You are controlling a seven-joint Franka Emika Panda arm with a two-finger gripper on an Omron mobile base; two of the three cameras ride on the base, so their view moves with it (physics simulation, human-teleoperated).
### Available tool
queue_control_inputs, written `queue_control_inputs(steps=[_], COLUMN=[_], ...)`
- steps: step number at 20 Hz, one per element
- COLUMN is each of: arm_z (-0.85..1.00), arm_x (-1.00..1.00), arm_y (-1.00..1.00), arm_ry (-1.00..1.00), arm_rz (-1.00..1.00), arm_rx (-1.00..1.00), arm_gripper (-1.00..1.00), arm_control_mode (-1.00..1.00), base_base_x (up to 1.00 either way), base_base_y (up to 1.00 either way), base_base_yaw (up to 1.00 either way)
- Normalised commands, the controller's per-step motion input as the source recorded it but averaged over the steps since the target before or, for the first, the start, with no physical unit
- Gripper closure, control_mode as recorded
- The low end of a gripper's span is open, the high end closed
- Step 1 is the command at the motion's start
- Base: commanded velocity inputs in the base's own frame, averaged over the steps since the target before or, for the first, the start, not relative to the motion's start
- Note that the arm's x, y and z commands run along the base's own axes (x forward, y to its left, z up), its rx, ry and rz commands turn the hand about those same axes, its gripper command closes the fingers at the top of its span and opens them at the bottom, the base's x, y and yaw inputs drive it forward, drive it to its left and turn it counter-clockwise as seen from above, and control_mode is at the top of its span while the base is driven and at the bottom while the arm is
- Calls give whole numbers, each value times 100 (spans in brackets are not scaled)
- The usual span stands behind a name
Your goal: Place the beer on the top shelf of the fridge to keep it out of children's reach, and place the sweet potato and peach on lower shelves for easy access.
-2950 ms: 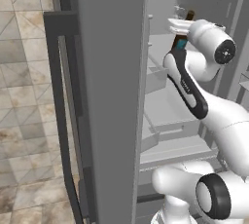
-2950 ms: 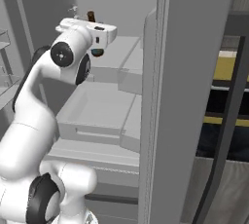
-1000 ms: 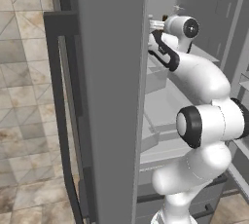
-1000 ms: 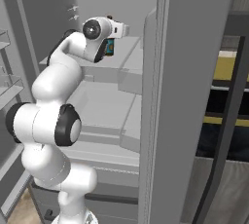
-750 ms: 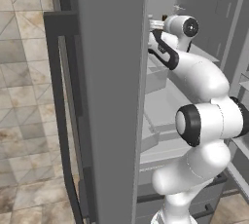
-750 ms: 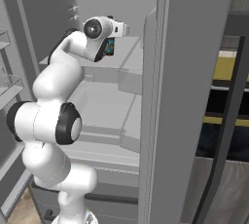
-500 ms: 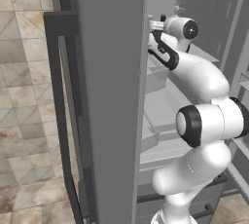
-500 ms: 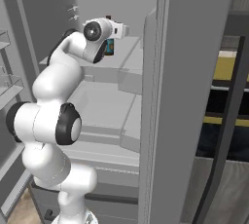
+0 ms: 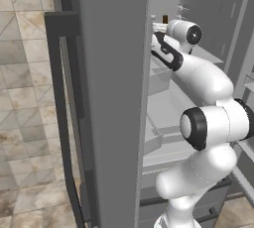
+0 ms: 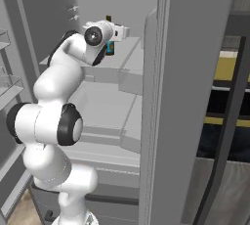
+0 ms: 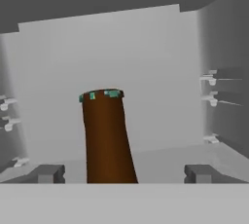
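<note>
Nearest you, the tool [image 11: 124, 173] stands with its two dark fingertips [image 11: 47, 173] spread wide, one on each side of the beer [image 11: 106, 138], and neither touches the glass. It holds nothing. The beer's brown neck with its teal cap rises between the fingertips, leaning slightly. You cannot tell from this angle whether the lean belongs to the bottle or to the camera.

In the right base view, the beer [image 10: 111, 48] shows as a scrap of blue-teal label just beside the tool [image 10: 120, 32], standing on the top shelf [image 10: 128, 53] of the fridge [image 10: 195, 97].

The risk, as a judgement: the bottle is tall and slim, and the fingertips flank it closely. If you pull the tool back at an angle instead of straight away from the beer, one fingertip could clip the neck and tip it over. A fall near the front edge of the top shelf could send the bottle down to the lower shelves [image 10: 105, 106].

Beyond the beer, the top shelf is a plain pale-grey panel, running back to a flat grey rear wall. Small pegs line the side walls either side of the beer. Outside the fridge, on its left, lies a floor [image 9: 25, 123] of mottled beige tiles.
</note>
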Motion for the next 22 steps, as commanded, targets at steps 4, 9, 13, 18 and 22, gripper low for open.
queue_control_inputs(steps=[4,9,13,18,22], arm_z=[0,11,13,14,7], arm_x=[-3,-37,-66,-54,-72], arm_y=[0,0,-3,-5,-7], arm_ry=[0,8,5,5,6], arm_rz=[0,0,0,0,0], arm_rx=[-2,-6,-8,-7,-7], arm_gripper=[-100,-100,-100,-100,-100], arm_control_mode=[-100,-100,-100,-100,-100], base_base_x=[0,0,0,0,0], base_base_y=[0,0,0,0,0], base_base_yaw=[0,0,0,0,0])
